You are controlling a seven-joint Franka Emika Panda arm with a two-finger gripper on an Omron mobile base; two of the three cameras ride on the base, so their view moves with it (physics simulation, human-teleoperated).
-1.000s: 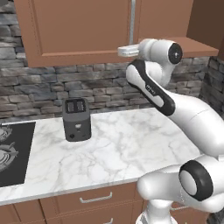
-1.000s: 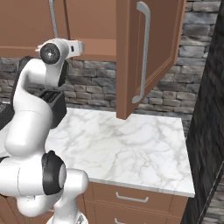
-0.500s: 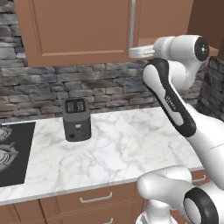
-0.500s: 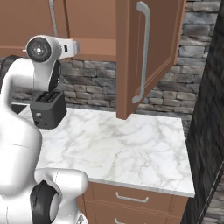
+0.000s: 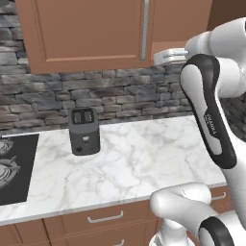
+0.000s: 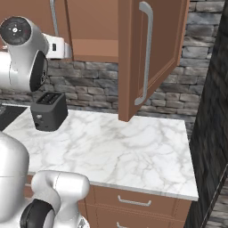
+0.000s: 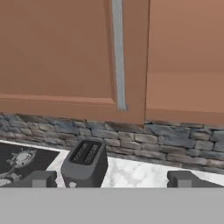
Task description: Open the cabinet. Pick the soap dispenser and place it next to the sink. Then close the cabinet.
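Since the earlier frames the arm has lifted and swung right — in the left base view its elbow now stands tall at the right edge, where before it crossed lower over the marble counter (image 5: 144,158). Nothing else in that view has shifted: the dark toaster (image 5: 84,130) stands on the counter beside the black cooktop (image 5: 14,168), under the cabinet (image 5: 86,33), whose left door is shut with its silver handle (image 5: 145,29) upright. Small lettering runs along the dark forearm, too fine to read.

From the right base view, the cabinet's right door (image 6: 151,53) hangs swung out over the counter as before, while the arm's wrist has risen to the upper left. The toaster sits far left on the marble.

Through the hand view, the gripper (image 7: 111,179) has its fingertips (image 7: 40,178) spread wide apart, holding nothing — they face the shut left door and its handle, with the toaster just below. Soap dispenser and sink cannot be made out
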